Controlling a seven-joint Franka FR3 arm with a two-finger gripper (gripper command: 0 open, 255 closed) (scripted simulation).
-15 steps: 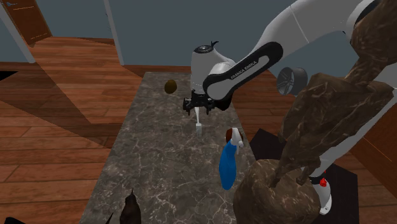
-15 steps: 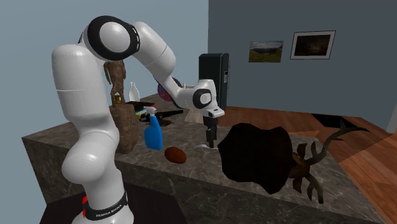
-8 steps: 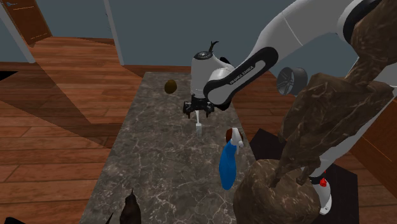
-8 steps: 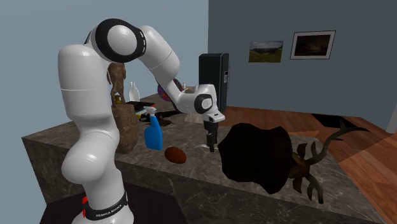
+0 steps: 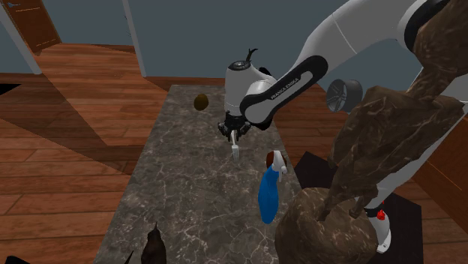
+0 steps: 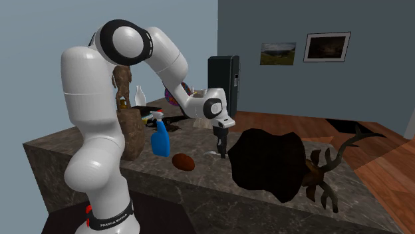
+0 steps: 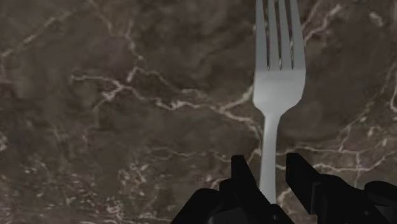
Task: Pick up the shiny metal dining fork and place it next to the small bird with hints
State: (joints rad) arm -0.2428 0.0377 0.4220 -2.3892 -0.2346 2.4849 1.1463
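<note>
Claw (image 7: 268, 162) was open around the handle of the metal fork (image 7: 278, 83). The fork lay flat on the counter, straight out past the fingertips (image 7: 245, 181), tines away from the claw. From the shoulder view the claw (image 5: 235, 135) pointed down over the middle of the counter, with the fork (image 5: 235, 151) lying under it.

Around it: the small brown bird (image 5: 201, 102), just a rounded lump from there, sat well apart from the claw, on the side away from the stand. On the stand's side of the claw was a blue spray bottle (image 5: 267, 193), near but not touching. In the second exterior view the claw (image 6: 222, 153) hung just beside a big dark plaque (image 6: 266, 166) carrying a deer head with antlers (image 6: 322, 174). That plaque crowded one flank of the claw, while the bird (image 6: 183, 161) and the bottle (image 6: 159, 142) lay on the other. A rough brown sculpture (image 5: 375, 157) loomed by the stand and hid part of the arm in the shoulder view.

The surface was a dark marble counter (image 5: 187, 195) with pale veins. Around it lay a wooden plank floor (image 5: 67, 135) and blue-grey walls (image 6: 279, 93). Far behind the claw, two framed pictures (image 6: 326, 46) hung on the wall and a tall black cabinet (image 6: 223, 80) stood to the left of them.
</note>
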